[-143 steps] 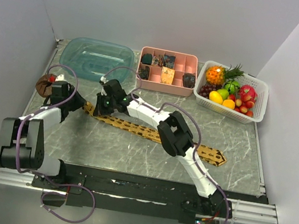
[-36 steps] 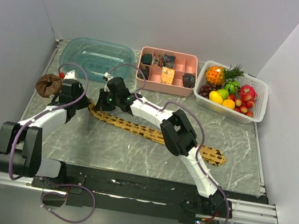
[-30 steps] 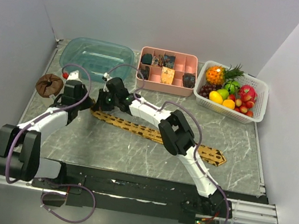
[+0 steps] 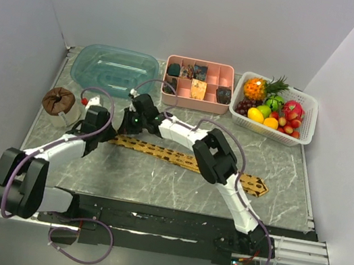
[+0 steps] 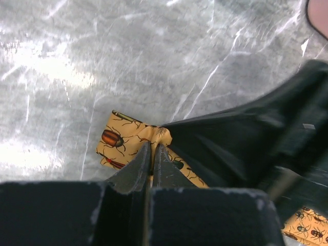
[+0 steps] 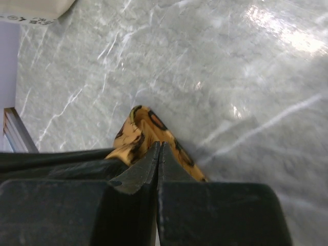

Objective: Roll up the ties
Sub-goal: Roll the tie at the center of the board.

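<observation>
Top external view: the golden-yellow tie (image 4: 172,157) with dark lattice lies flat on the marble table (image 4: 154,185), running from its narrow end at about 9 o'clock of table centre to the pointed end near 4 o'clock. That narrow end is pinched in the left gripper (image 4: 106,136), fingertips clenched tight on the cloth. At its 2 o'clock, just beside it, the right gripper (image 4: 126,131) is shut but empty, just against the tie — a raised fold bunches at its tips.
</observation>
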You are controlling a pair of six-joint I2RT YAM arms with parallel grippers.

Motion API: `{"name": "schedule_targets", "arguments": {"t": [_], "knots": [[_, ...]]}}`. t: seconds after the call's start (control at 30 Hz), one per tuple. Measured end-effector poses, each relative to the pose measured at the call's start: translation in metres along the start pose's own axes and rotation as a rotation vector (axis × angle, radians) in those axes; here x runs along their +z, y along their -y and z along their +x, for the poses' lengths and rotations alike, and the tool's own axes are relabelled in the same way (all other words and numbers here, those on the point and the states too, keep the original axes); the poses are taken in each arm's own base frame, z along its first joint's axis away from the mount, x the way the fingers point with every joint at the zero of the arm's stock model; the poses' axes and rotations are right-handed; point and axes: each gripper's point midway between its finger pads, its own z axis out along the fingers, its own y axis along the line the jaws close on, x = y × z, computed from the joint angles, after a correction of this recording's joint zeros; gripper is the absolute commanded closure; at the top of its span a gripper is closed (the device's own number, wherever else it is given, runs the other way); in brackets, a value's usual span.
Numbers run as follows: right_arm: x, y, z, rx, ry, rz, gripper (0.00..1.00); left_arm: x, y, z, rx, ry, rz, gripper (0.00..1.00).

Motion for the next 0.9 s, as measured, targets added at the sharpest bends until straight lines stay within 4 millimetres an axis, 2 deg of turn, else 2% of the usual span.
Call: {"name": "schedule_targets", "arguments": {"t": [0.17,0.33,0.43,0.7,0.9], "knots": [[-0.023,0.0,-0.004,0.002,0.016,0.014,1.0,-0.001,0.001,0.006,-0.004,-0.005,-0.003,0.99],[-0.045,-0.004,-0.021,-0.001,0.06,0.008,1.0,-0.002,0.008,0.012,0.007,-0.008,0.006,0.99],[-0.05,-0.004,-0.026,-0.006,0.077,0.001,1.0,-0.003,0.012,0.016,0.012,-0.014,0.012,0.99],[-0.05,0.011,-0.004,0.004,0.029,0.021,1.0,-0.008,0.02,0.03,0.037,-0.029,0.037,0.94],[-0.063,0.011,0.007,0.01,0.01,0.022,1.0,-0.01,0.035,0.038,0.045,-0.026,0.083,0.89]]}}
